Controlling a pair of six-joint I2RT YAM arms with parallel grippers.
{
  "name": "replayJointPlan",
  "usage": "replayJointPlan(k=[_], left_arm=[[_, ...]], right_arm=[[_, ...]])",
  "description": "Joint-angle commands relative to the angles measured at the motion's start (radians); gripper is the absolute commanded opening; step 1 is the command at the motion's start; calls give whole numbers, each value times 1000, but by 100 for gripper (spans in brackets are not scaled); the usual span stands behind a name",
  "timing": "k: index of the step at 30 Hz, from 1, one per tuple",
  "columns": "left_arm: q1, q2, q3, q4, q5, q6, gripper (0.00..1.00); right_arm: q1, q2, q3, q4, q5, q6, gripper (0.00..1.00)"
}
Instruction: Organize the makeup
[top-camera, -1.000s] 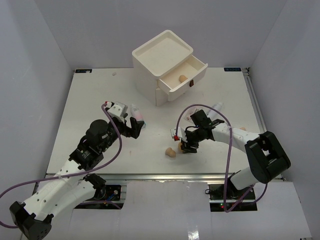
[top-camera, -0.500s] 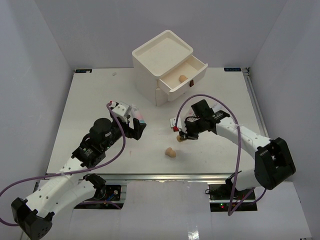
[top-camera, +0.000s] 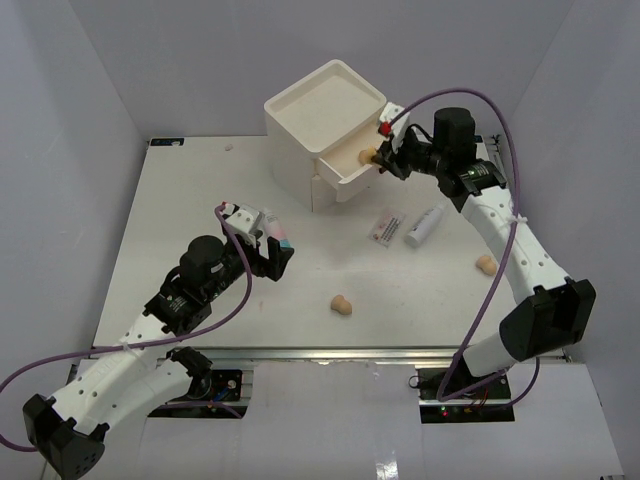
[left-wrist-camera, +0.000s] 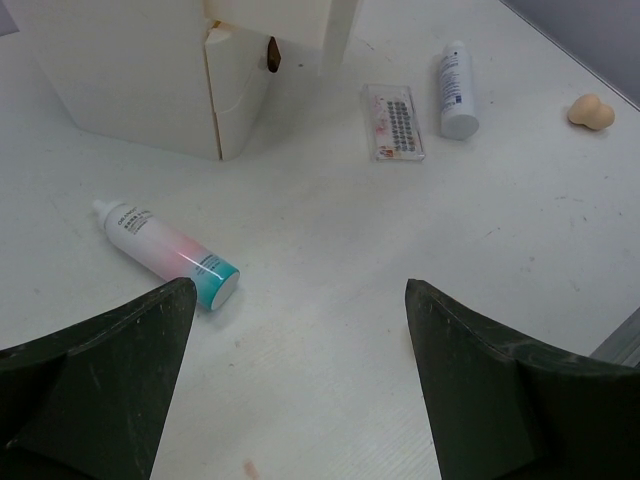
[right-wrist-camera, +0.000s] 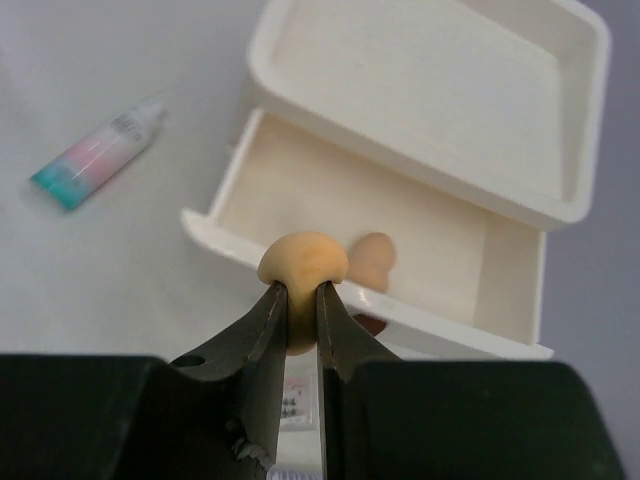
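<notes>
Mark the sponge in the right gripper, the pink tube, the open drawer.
held sponge (right-wrist-camera: 303, 260), right wrist view, rounded top.
pink tube (left-wrist-camera: 165, 248), left wrist view, mid-body.
open drawer (right-wrist-camera: 300, 190), right wrist view, bare floor.

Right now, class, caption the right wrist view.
Right jaws hold a tan sponge at the open drawer, where another sponge lies inside.

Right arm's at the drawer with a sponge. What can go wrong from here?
1. The right gripper pinches the sponge about over the drawer's front wall, not clearly inside; released here, it might bounce out onto the table.
2. A second sponge lies just behind that wall; the dropped one may land on it and roll.
</notes>
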Motion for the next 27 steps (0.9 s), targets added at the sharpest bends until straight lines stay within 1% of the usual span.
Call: replayJointPlan(k=[1,3,6,7,9,13,14,15,16,17,23,24,26,27], left_arm=[[2,-1,16,-5,13,5,97],[2,-1,16,-5,52,5,97],[2,6,15,-2,91,6,97],[2,11,15,-1,103,7,97],[2,22,15,2,137,7,97],[2,46,15,6,203,11,97],[2,49,16,8,216,11,97],[2,60,16,8,231,13,97],[2,65,16,8,254,13,97],[2,70,16,8,274,13,97],[2,120,21,18,390,7,96],[2,131,23,19,407,7,96],[2,158,25,22,445,1,95],[2,173,25,25,467,-2,94]], right_arm=[[-23,125,100,190,227,341,8],[-23,163,110,216,290,390,9],[-24,201,112,251,357,435,14],[-25,210,111,263,372,443,18],[-26,224,112,269,381,456,23],[-27,242,112,285,371,452,50],[-27,242,112,285,368,449,52],[-28,235,110,286,353,445,61],[-29,225,104,291,339,444,68],[-31,210,93,296,330,443,71],[-51,72,9,313,236,435,82],[-55,49,-11,310,198,423,84],[-75,-12,-69,292,33,373,87],[-88,-36,-106,287,-22,347,88]])
